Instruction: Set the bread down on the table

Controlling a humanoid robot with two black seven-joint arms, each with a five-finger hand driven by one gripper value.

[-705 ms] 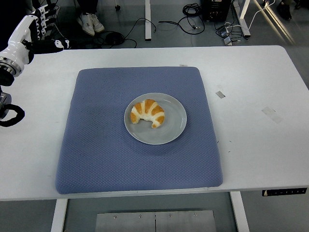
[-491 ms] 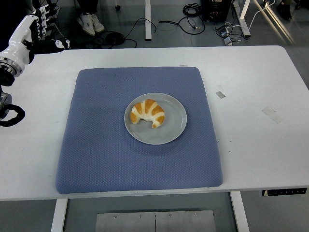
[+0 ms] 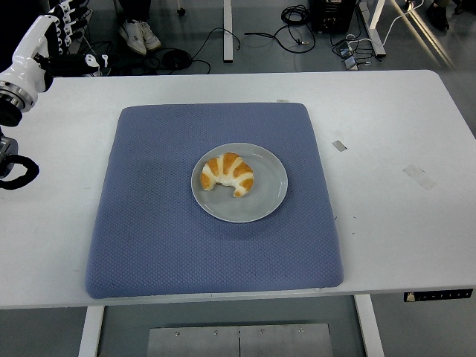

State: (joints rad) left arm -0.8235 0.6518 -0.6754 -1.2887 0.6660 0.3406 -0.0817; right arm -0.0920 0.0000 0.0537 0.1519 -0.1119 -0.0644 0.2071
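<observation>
Croissant seen on grey plate, mid blue mat, on white counter. Left hand raised at far-left corner, fingers extended, nothing held. Croissant lies well right and nearer; long axis roughly left-right. Right hand unseen.

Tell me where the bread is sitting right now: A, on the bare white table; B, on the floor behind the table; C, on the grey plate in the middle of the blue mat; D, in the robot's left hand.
C: the bread lies on the grey plate, which rests on the blue mat; the left hand is far off at the table's back left corner.
</observation>
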